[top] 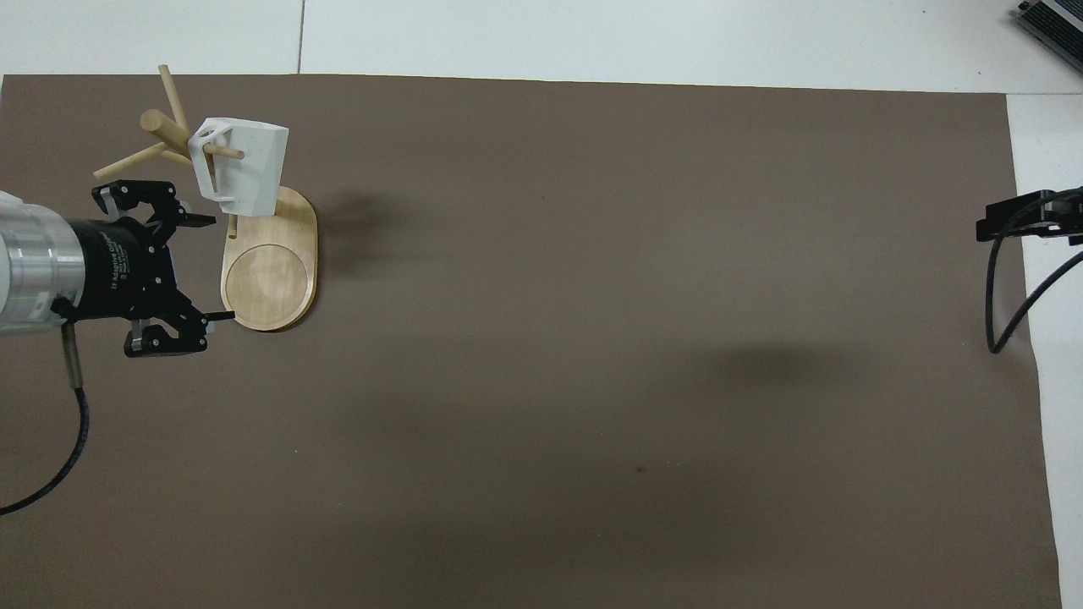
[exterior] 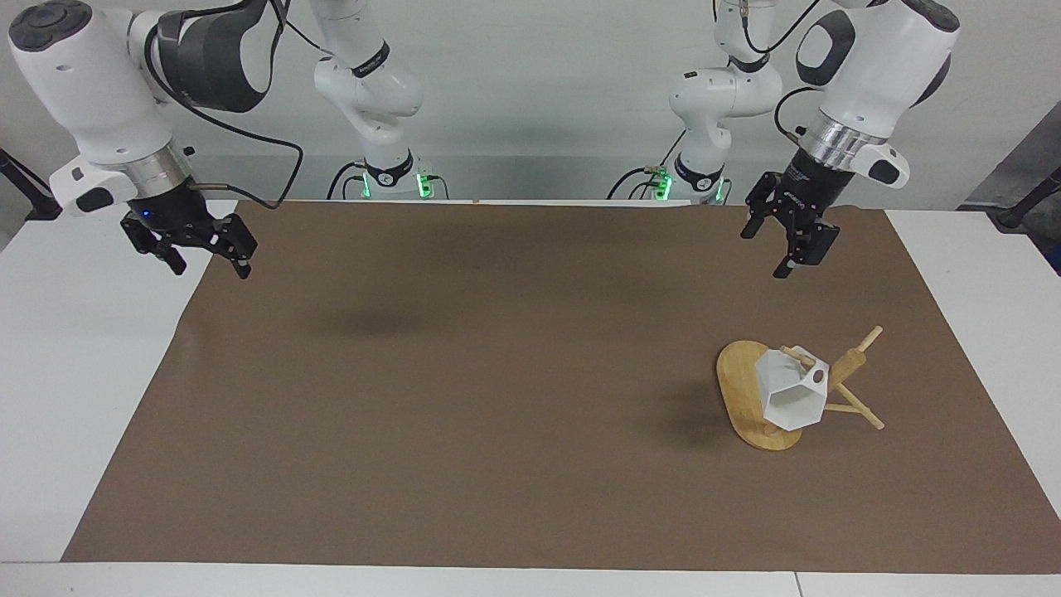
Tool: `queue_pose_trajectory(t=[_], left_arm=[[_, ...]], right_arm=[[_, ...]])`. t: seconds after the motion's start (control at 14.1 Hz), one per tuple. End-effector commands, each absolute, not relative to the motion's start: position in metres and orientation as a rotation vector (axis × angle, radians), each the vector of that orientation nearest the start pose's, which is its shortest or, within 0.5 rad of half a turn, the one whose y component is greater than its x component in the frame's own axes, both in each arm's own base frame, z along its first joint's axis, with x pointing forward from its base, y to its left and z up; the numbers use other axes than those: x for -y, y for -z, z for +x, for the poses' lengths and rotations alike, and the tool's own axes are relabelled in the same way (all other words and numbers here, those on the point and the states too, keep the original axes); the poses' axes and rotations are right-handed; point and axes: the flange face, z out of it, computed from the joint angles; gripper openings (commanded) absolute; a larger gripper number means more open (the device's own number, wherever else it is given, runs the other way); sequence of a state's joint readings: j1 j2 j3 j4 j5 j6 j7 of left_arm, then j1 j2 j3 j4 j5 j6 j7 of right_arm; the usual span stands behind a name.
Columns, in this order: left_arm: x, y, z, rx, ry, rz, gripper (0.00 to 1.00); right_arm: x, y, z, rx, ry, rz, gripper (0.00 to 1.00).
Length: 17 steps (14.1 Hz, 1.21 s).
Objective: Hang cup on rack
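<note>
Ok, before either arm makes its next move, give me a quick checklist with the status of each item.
1. Cup hung on the rack: ok, a peg passes through its handle hole and it hangs over the oval base.
2. Rack upright: ok, its base lies flat on the brown mat.
3. Left pincer free of the cup: ok, it is open, empty and raised over the mat, apart from the rack.
4. Right pincer out of the way: ok, it waits empty over the mat's edge at the right arm's end.
5. Peg seated deep in the handle: cannot tell.
</note>
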State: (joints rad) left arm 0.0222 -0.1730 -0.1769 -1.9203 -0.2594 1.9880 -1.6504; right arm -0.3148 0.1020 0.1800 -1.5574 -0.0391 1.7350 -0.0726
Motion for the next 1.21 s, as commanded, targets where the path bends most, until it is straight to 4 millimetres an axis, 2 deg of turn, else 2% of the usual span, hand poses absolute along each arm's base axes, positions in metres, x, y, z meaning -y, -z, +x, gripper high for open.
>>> queue_pose_trajectory(t=[0.0,0.28,0.43,0.57,0.78,1.14], left_arm=[[0.094,-0.595,0.527,-1.736,-0.023,2.25,1.0],[0.084,-0.599,0.533,-1.334,-0.131,2.546,1.0],[0.076,-0.607,0.539,-1.209,-0.145,2.637,1.0],[0.072,-0.623,0.548,-0.941,-0.19,2.79,1.0],[0.071,-0.631,0.551,-0.524,-0.226,2.992,1.0],[0.056,-0.644,0.55,-0.07,-0.262,3.079,1.0]], right_arm=[[0.088,-0.589,0.586,-0.06,0.115,-3.145,1.0],[0.088,-0.589,0.586,-0.06,0.115,-3.145,1.0],[0.088,-0.588,0.586,-0.062,0.113,-3.144,1.0],[0.088,-0.589,0.586,-0.062,0.115,-3.145,1.0],[0.088,-0.588,0.586,-0.062,0.113,-3.144,1.0],[0.088,-0.589,0.586,-0.06,0.115,-3.145,1.0]])
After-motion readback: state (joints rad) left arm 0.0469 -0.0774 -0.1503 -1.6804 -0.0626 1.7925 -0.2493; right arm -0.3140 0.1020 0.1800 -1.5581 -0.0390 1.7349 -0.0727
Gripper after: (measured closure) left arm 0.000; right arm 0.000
